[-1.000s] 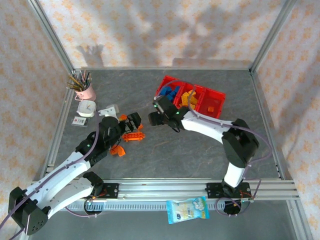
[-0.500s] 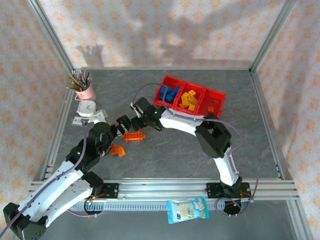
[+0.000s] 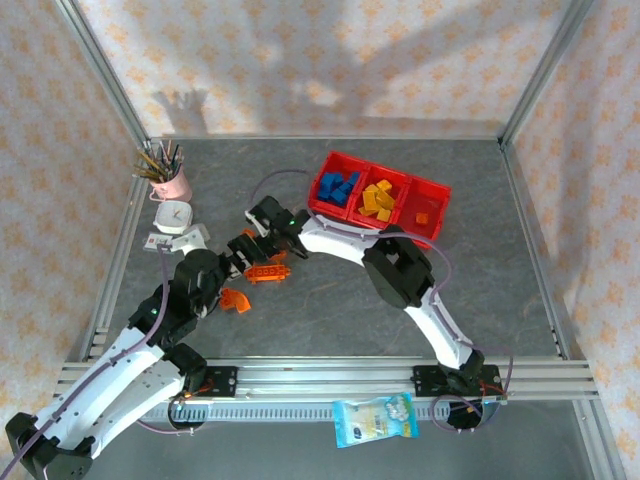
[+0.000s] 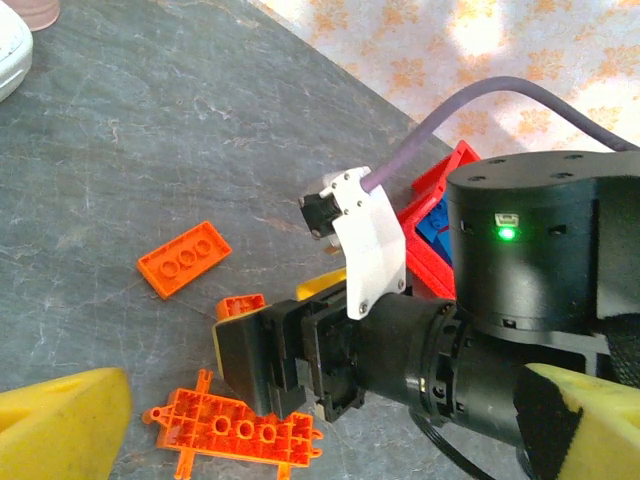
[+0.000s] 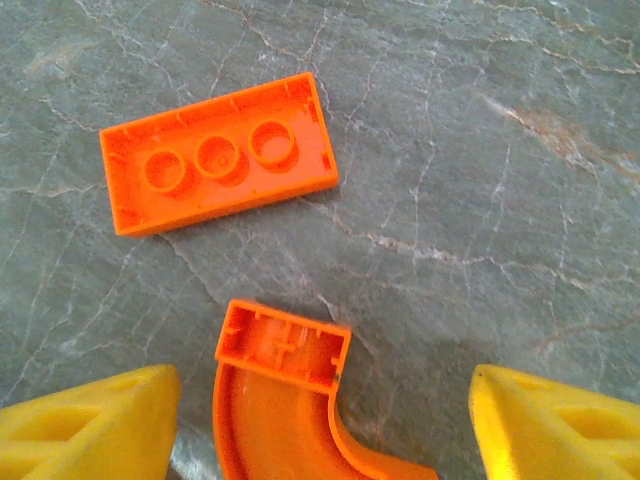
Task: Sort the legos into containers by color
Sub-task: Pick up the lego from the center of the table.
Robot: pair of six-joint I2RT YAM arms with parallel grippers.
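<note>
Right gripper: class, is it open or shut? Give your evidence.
Open. On the right gripper the yellow fingertips stand wide apart, the orange arched brick untouched between them.

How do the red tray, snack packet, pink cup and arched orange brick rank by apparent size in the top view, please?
Largest first:
1. red tray
2. snack packet
3. pink cup with its brushes
4. arched orange brick
The cup alone looks about twice the brick's size.

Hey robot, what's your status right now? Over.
Right gripper open, straddling orange arched brick, not gripping. Left gripper open, empty. Flat orange brick just beyond, not blocking.
</note>
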